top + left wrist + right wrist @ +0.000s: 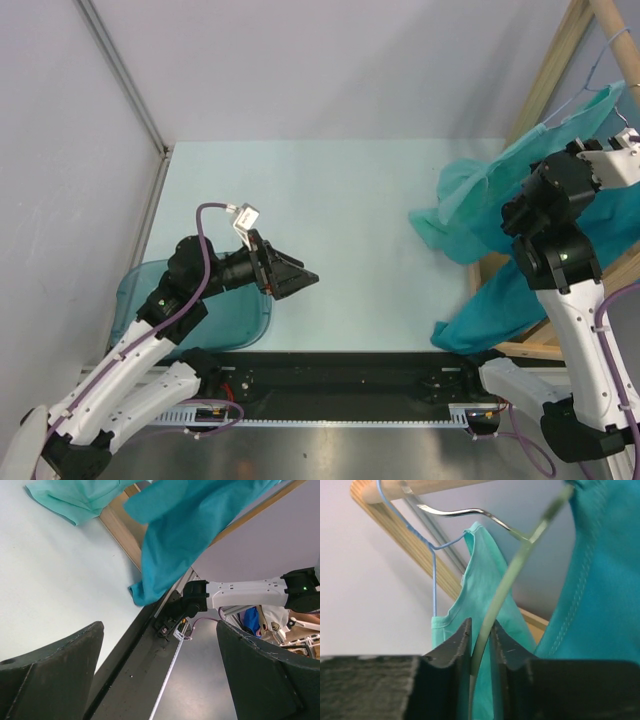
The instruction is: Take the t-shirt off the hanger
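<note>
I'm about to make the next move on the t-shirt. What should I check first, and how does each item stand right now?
1. Grip of the right claw on the hanger: ok, jaws closed on its wire.
2. Hook of the hanger over the wooden rod: ok.
3. The left claw open and empty: ok.
4. The left claw close to the t-shirt: not ok, it sits far off across the table.
5. The neighbouring shirt on the blue hanger clear of the grip: cannot tell.
</note>
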You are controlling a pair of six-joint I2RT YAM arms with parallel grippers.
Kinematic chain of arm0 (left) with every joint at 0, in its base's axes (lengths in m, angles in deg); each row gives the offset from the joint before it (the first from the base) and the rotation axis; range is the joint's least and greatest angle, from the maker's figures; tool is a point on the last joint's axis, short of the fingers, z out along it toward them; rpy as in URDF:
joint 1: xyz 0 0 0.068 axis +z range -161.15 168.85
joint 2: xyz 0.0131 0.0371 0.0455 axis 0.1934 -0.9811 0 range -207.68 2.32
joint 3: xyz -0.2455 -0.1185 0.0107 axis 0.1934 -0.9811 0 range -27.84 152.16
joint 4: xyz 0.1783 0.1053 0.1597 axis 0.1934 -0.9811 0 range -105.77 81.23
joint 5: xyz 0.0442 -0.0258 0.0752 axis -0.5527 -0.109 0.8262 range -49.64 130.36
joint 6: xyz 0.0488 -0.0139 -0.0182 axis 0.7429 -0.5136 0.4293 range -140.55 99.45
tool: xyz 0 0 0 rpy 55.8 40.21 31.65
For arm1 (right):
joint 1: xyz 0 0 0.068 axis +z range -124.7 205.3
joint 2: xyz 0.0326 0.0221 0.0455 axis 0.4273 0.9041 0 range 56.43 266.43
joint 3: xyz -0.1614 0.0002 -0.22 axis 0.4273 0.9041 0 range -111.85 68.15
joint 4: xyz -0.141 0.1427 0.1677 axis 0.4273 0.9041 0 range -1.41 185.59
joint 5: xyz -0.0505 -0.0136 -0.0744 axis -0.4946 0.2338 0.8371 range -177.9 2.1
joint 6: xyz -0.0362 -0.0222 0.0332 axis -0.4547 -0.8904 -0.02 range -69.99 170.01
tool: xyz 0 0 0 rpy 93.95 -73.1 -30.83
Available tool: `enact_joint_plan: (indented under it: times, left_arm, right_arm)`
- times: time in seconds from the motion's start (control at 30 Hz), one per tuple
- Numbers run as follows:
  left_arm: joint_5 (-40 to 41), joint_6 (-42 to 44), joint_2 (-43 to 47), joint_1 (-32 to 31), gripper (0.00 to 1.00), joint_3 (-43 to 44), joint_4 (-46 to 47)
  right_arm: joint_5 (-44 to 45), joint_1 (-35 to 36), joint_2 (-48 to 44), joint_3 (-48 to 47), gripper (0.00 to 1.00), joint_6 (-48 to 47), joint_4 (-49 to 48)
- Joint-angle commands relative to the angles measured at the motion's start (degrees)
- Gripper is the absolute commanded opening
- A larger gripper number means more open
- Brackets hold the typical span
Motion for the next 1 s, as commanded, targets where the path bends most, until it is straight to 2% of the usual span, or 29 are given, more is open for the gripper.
enact_joint_plan:
  times: [0.0,0.17,0.5,0.63,0.73,0.87,0.97]
  left_arm:
    - [-1.2,-0.9,-0.4,-0.1,1.0,0.6,2.7]
    - [-1.9,-1.3,-0.7,-0.1,0.99,0.7,3.4]
    - [-2.6,-1.1,-1.3,-0.1,0.99,1.2,3.0]
    - [-3.5,0.5,-1.3,-0.1,0.99,2.0,2.7]
    - [-6.1,0.9,-2.6,-0.1,0.99,2.6,4.0]
    - [-9.7,0.4,-4.9,-1.5,0.97,4.4,5.9]
    - [-5.6,2.7,-5.7,-8.4,0.97,7.1,6.6]
  right_arm:
    - [-5.5,0.6,-3.1,-3.2,0.13,1.4,3.7]
    - [-14.7,2.4,-5.5,-4.0,0.12,1.1,6.3]
    - [-31.8,3.9,-11.7,-2.8,0.05,10.9,15.3]
    - [-41.8,3.9,-14.3,-0.4,0.01,15.0,17.1]
    - [-49.3,4.0,-15.3,2.6,0.0,18.7,15.9]
    - [-55.5,4.2,-16.2,7.3,0.0,27.9,10.7]
    - [-57.5,5.2,-14.9,10.3,0.0,31.7,7.1]
